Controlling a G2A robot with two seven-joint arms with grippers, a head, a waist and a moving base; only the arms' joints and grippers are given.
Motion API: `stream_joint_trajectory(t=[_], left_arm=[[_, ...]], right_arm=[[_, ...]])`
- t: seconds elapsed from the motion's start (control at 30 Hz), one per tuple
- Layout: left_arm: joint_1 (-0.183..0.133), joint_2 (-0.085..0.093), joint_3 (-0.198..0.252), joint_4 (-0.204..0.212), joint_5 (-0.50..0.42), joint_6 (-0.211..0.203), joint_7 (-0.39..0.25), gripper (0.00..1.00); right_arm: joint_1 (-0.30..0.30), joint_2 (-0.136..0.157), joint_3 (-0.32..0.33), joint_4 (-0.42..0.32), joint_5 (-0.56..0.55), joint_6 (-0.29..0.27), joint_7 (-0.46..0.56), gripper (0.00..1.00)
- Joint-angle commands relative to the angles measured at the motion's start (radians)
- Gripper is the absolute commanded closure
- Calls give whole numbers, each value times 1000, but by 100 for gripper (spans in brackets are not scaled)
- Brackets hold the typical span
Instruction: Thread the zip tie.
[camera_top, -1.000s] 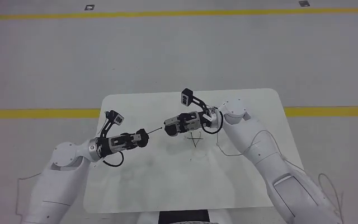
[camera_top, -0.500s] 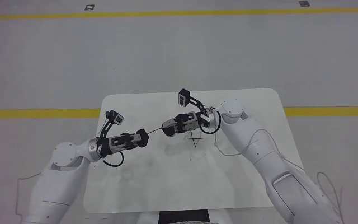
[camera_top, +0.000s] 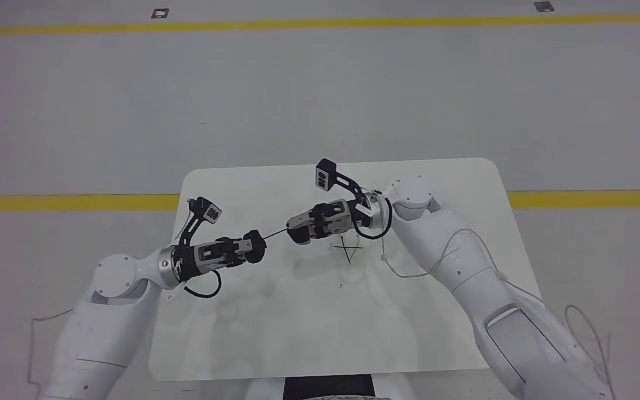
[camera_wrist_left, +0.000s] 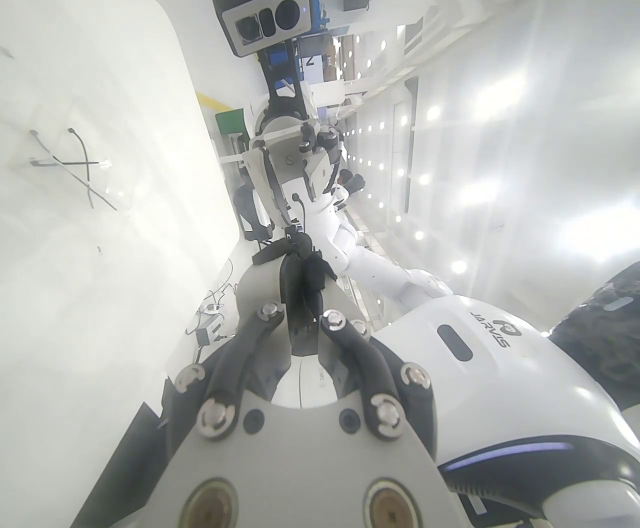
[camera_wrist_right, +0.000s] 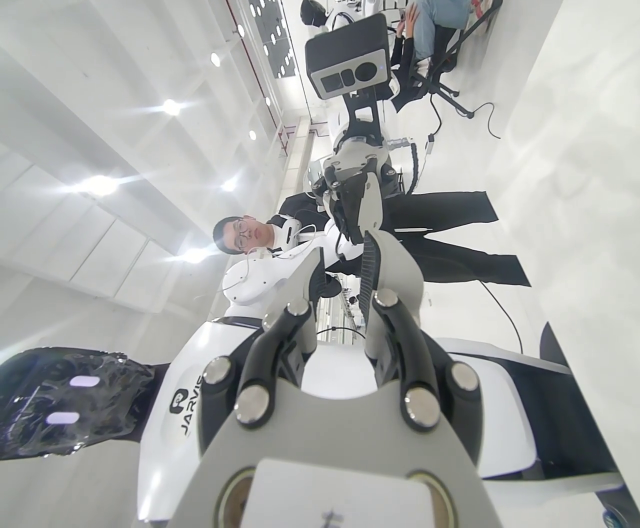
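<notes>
- Zip tie (camera_top: 276, 234): thin black strip held above the white worktop (camera_top: 250, 330). Its long axis runs across the worktop between the two grippers, slanting slightly toward the far edge as it goes to the robot's right.
- Left gripper (camera_top: 258, 241): closed on the zip tie's left end. In the left wrist view its dark fingertips (camera_wrist_left: 300, 270) are pressed together around black material, and the strip points away from them toward the other arm.
- Right gripper (camera_top: 293, 229): at the strip's right end, facing the left gripper along nearly the same line. Whether it clamps the zip tie cannot be told.
- Position on the worktop: both grippers are over the middle, somewhat nearer the far edge than the near edge. Bare surface lies between them and the near edge, and toward the left and right edges.
- Spare zip ties (camera_top: 347, 250): a few crossed black strips lying flat just to the robot's right of the right gripper, apart from the held one.
</notes>
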Motion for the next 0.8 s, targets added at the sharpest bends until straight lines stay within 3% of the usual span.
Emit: stream_joint_trajectory(t=[0.0,0.53,0.77], left_arm=[[0,0,0,0,0,0,0,100],[0,0,0,0,0,0,0,100],[0,0,0,0,0,0,0,100]], right_arm=[[1,0,-2,-1,2,-1,0,85],[5,0,-19,-4,23,-10,0,89],[3,0,-17,-3,25,-15,0,100]])
